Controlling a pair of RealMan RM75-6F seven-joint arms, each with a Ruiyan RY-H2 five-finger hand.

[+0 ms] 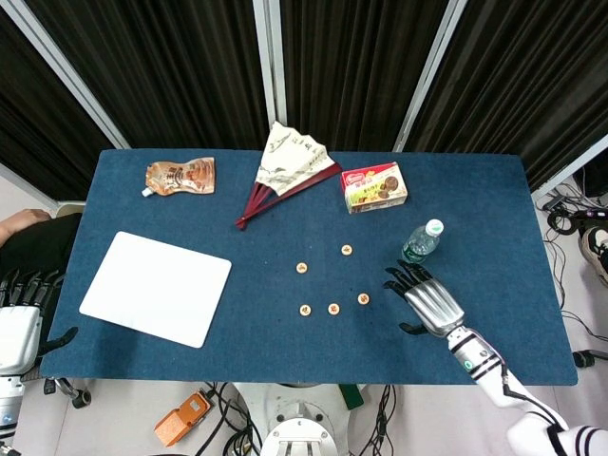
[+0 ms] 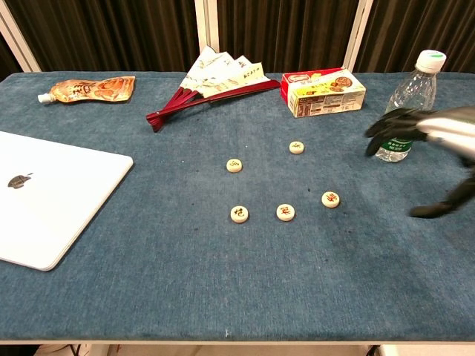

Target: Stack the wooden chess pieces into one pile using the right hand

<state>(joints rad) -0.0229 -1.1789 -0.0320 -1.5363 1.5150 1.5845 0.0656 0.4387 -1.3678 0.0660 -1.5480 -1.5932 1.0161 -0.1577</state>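
Right hand (image 1: 429,303) hovers empty, fingers spread, just right of the chess pieces (image 1: 333,309), likely lining up a first pick; pieces lie loose mid-table, none stacked; water bottle (image 1: 419,242) stands close beside the hand; left hand (image 1: 19,328) idles open off the near-left edge.
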